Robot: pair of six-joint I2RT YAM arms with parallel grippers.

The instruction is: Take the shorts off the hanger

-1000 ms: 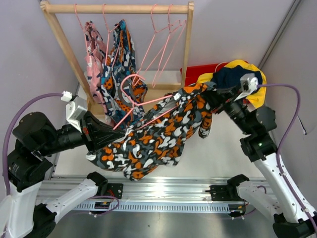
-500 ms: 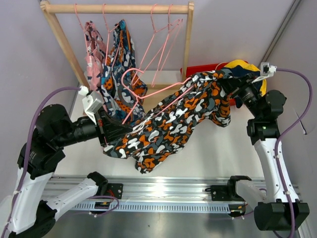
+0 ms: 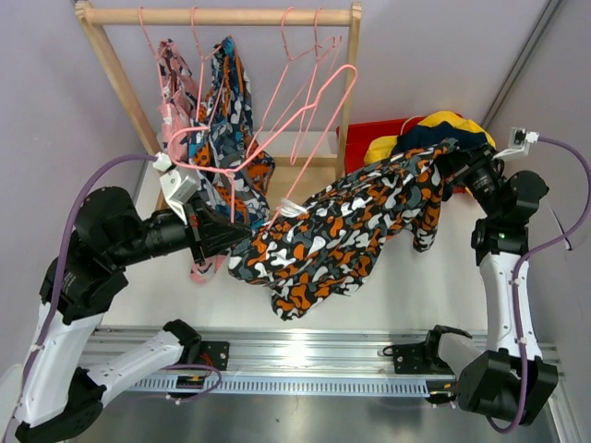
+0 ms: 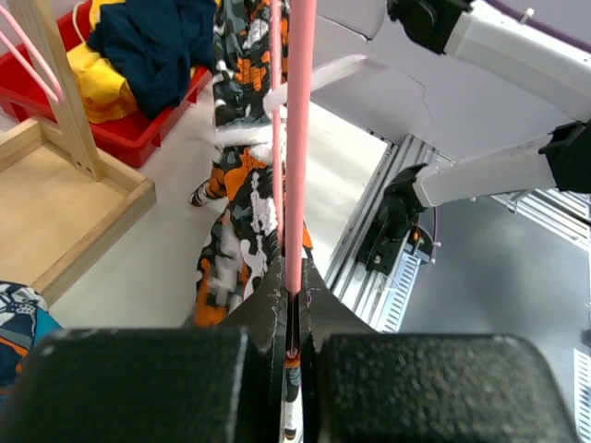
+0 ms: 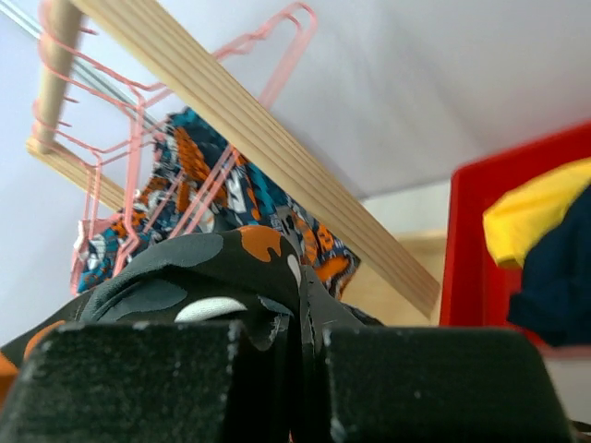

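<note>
My left gripper (image 3: 218, 236) is shut on a pink wire hanger (image 3: 319, 125) that slants up and right toward the rack; the left wrist view shows my left gripper (image 4: 294, 309) pinching the hanger (image 4: 298, 138). The orange-black-white camouflage shorts (image 3: 351, 226) stretch from beside the hanger to my right gripper (image 3: 451, 159), which is shut on their upper end. In the right wrist view the right gripper (image 5: 309, 323) clamps the camouflage shorts (image 5: 208, 268). I cannot tell whether they still hang on the hanger. Yellow shorts (image 3: 450, 118) and navy shorts (image 3: 429, 137) lie in a red bin (image 3: 369, 129).
A wooden rack (image 3: 222, 16) at the back holds pink shorts (image 3: 172, 115), blue-orange patterned shorts (image 3: 231, 120) and several empty pink hangers (image 3: 300, 55). Its wooden base (image 4: 55, 212) lies next to the red bin (image 4: 138, 129). A metal rail (image 3: 305, 360) runs along the near edge.
The left gripper has moved the hanger slightly toward the rack. The right gripper has pulled its end of the camouflage shorts further right, and the shorts have slid rightward below the hanger.
</note>
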